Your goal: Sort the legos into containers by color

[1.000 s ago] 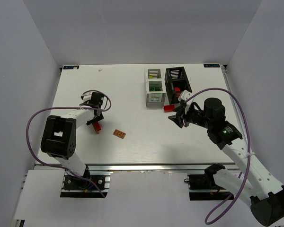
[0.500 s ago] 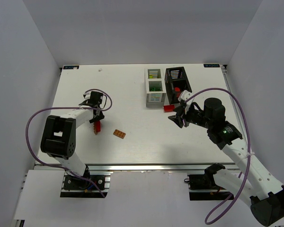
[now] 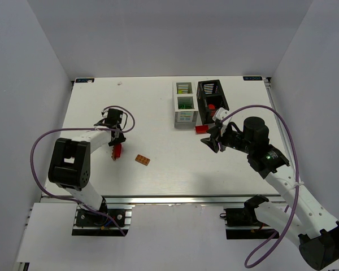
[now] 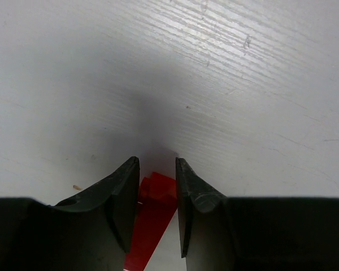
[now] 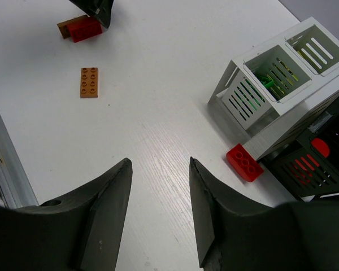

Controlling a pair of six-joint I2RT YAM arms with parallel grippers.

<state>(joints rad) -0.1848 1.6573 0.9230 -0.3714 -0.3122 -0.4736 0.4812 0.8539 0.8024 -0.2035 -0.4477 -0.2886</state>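
Closed in since earlier: left gripper [image 4: 157,164], now pinching red brick [image 4: 158,192] across its width, well left of black container [image 3: 209,83]; right gripper [image 5: 158,169] nearer, still empty.

**Open Jaws Above Scattered Legos**

The right gripper [image 5: 159,165] gapes empty over the table [image 5: 158,73]. An orange lego [image 5: 89,82] lies at 10 o'clock and a red lego [image 5: 83,29] at 11. A second red lego [image 5: 244,162] sits just beside the white container [image 5: 237,99] at 4.

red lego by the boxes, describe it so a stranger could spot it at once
Find the white container and black container side by side at the far right of the table. In front of where they meet, a red lego lies flat on the table. The other red lego sits far left in the left end effector.
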